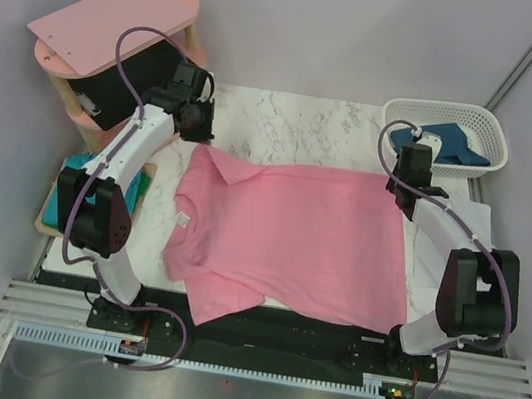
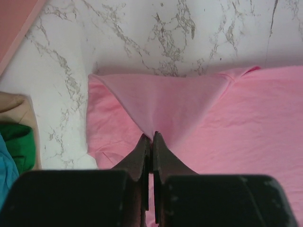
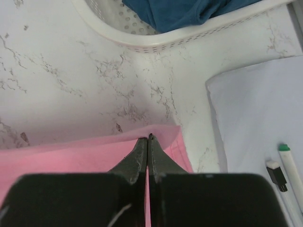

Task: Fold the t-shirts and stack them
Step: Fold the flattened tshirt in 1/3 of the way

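Note:
The light pink t-shirt point(image 1: 291, 234) lies spread across the middle of the marble table. My left gripper point(image 1: 198, 133) is shut on a raised fold at the shirt's far left corner; in the left wrist view the closed tips point(image 2: 152, 136) pinch the pink cloth point(image 2: 236, 118). My right gripper point(image 1: 400, 190) is shut on the shirt's far right corner; in the right wrist view the tips point(image 3: 149, 138) clamp the hem edge point(image 3: 71, 151). The dark blue shirt point(image 1: 457, 144) lies in the basket, and also shows in the right wrist view point(image 3: 180, 12). The teal shirt point(image 1: 77, 168) lies folded at the left.
A white perforated basket point(image 1: 449, 112) stands at the far right point(image 3: 156, 42). A rigid pink shelf unit point(image 1: 112, 23) stands at the far left. A white sheet point(image 3: 255, 109) with markers point(image 3: 289, 165) lies right of the shirt. A folded tan shirt lies under the teal shirt and something green point(image 2: 19, 142).

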